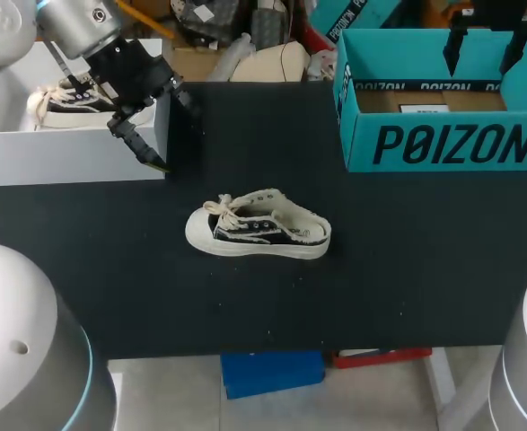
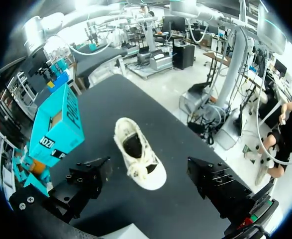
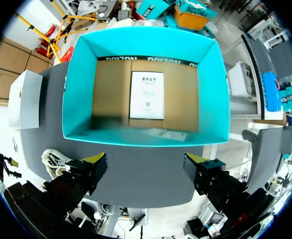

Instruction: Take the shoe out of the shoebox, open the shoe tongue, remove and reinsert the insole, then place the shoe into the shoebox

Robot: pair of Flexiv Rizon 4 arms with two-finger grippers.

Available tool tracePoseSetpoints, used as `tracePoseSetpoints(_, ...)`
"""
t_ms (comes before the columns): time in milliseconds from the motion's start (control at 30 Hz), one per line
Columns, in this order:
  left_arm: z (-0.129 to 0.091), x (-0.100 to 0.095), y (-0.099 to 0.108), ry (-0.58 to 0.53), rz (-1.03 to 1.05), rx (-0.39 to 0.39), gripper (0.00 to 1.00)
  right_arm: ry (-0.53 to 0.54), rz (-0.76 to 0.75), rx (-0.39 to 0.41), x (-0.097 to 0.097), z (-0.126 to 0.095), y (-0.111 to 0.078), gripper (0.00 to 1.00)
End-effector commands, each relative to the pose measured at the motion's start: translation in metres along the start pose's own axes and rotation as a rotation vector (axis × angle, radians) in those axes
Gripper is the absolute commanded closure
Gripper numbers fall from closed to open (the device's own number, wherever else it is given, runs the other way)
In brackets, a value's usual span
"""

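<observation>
A cream and black low sneaker (image 1: 259,226) lies on its sole in the middle of the black table, toe toward the left, laces tied. In the left wrist view the sneaker (image 2: 138,157) is ahead of and below my left gripper (image 2: 148,172), which is open and well above it. In the head view my left gripper (image 1: 173,133) hangs by the white box's right end. The teal shoebox (image 1: 443,144) stands open at the back right. My right gripper (image 3: 146,164) hovers open over the shoebox (image 3: 76,89), whose cardboard floor bears a white label. In the head view the right gripper (image 1: 487,45) holds nothing.
A white box (image 1: 65,153) at the back left holds a second sneaker (image 1: 65,99). The white box (image 3: 24,99) also shows beside the teal one. Clutter lies behind the table's back edge.
</observation>
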State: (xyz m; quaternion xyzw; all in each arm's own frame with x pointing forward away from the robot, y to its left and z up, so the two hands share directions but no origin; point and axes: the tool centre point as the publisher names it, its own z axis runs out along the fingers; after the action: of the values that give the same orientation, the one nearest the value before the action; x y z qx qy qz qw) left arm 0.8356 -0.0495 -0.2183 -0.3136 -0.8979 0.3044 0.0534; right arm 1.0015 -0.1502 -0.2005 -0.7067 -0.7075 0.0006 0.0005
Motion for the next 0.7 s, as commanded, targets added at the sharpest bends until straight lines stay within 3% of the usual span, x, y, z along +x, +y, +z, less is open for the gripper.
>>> tracePoseSetpoints(33,0.002,0.001,0.001,-0.003,0.002,-0.002,0.0,0.0,0.0,0.0,0.0,0.0,0.0,0.0)
tracePoseSetpoints(167,0.007,0.004,0.007,-0.068,-0.038,-0.025,0.0,0.0,0.0,0.0,0.0,0.0,0.0,0.0)
tracePoseSetpoints(400,0.019,0.015,0.018,-0.263,-0.129,0.071,0.0,0.0,0.0,0.0,0.0,0.0,0.0,0.0)
tracePoseSetpoints(533,0.026,0.02,0.023,-0.211,-0.155,0.133,0.0,0.0,0.0,0.0,0.0,0.0,0.0,0.0)
tracePoseSetpoints(700,0.026,0.02,0.023,-0.211,-0.155,0.133,0.0,0.0,0.0,0.0,0.0,0.0,0.0,0.0)
